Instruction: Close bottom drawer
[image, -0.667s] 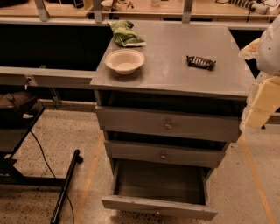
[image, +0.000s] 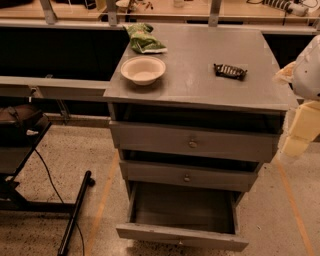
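The bottom drawer (image: 181, 237) is the lowest of three grey drawers in a grey cabinet. It stands pulled far out, its empty inside showing, and its front panel sits at the bottom of the view. The middle drawer (image: 186, 176) and top drawer (image: 192, 143) stick out only slightly. My gripper (image: 300, 131) hangs at the right edge, beside the cabinet's top right corner, higher than the top drawer and well above and to the right of the bottom drawer. It touches nothing.
On the cabinet top (image: 200, 80) lie a white bowl (image: 143, 69), a green chip bag (image: 144, 41) and a small dark packet (image: 230, 71). A dark stand with a floor bar (image: 75, 212) is at the left. A long counter (image: 60, 87) runs behind.
The view has not shifted, and the cabinet sits in the same place. The gripper stays at the right edge. The bottom drawer remains pulled out.
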